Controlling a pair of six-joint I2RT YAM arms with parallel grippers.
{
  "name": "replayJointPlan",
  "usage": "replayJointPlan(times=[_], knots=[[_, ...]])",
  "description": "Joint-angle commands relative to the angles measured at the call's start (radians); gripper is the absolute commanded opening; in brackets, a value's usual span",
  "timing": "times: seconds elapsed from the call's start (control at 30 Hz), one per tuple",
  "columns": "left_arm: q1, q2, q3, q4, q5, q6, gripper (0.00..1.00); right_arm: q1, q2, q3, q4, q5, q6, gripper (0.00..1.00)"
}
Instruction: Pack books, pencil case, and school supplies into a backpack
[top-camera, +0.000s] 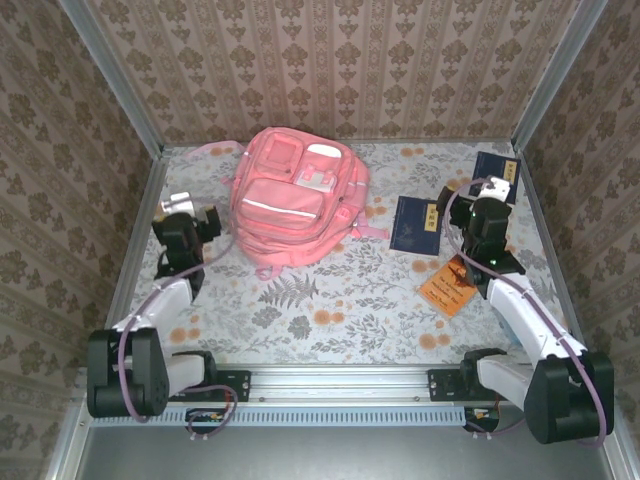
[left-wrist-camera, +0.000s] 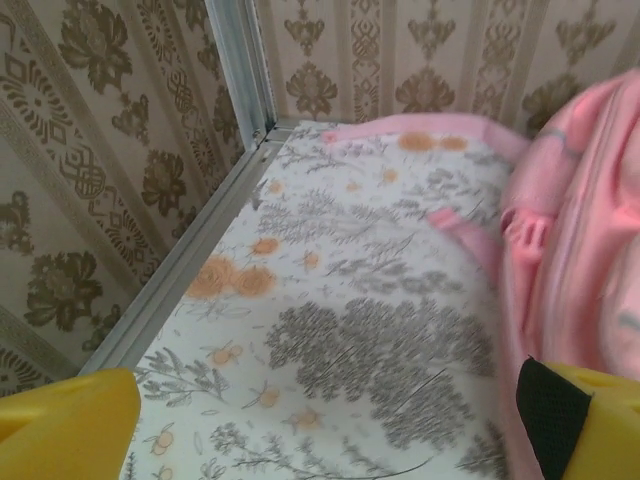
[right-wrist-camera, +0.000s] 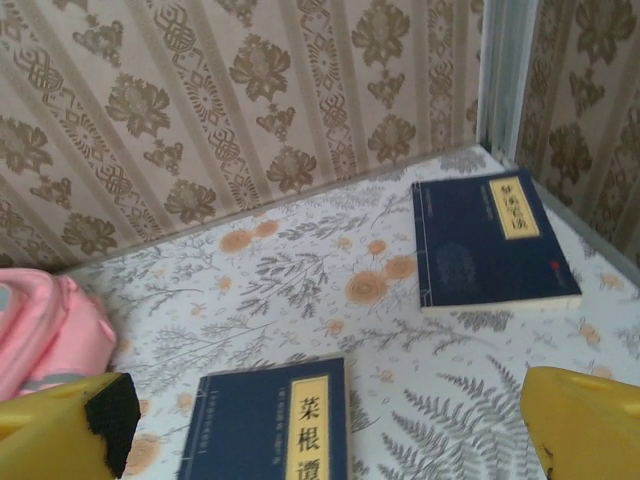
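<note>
Pink fabric backpack (top-camera: 298, 205) lying flat on the floral table (top-camera: 330, 310), at about 12 o'clock from the table's centre in the top view. One navy book (top-camera: 417, 224) lies at 2 o'clock of centre. A second navy book (top-camera: 497, 168) lies in the far right corner, partly covered by the right arm. An orange-brown book (top-camera: 450, 286) lies at 4 o'clock. The left gripper (left-wrist-camera: 320, 440), jaws spread wide and empty, stands at 9 o'clock of the backpack, just beside it. The right gripper (right-wrist-camera: 320, 425), likewise spread and empty, hangs among the books; in its wrist view the nearer navy book appears between its yellow fingers (right-wrist-camera: 585, 420).
</note>
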Motion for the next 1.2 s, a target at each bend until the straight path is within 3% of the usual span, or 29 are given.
replayJointPlan(times=[0.0, 0.2, 0.3, 0.4, 0.8, 0.97, 1.17], knots=[[0.004, -0.028, 0.161, -0.388, 0.103, -0.181, 1.0, 0.001, -0.005, 0.044, -0.278, -0.057, 0.17, 0.99], [-0.065, 0.084, 0.338, -0.484, 0.364, -0.26, 1.0, 0.001, 0.03, 0.117, -0.398, -0.278, 0.303, 1.0], [-0.12, 0.177, 0.418, -0.501, 0.416, -0.29, 0.98, 0.004, 0.064, 0.126, -0.371, -0.425, 0.34, 1.0], [-0.176, 0.283, 0.503, -0.54, 0.417, -0.305, 0.96, 0.028, 0.086, 0.114, -0.321, -0.467, 0.401, 0.99], [-0.3, 0.612, 0.677, -0.639, 0.512, -0.346, 0.81, 0.267, 0.291, 0.244, -0.372, -0.445, 0.428, 0.99], [-0.334, 0.622, 0.584, -0.655, 0.532, -0.36, 0.79, 0.312, 0.388, 0.293, -0.406, -0.451, 0.43, 1.0], [-0.395, 0.529, 0.387, -0.655, 0.554, -0.431, 0.79, 0.333, 0.441, 0.318, -0.455, -0.437, 0.424, 0.99]])
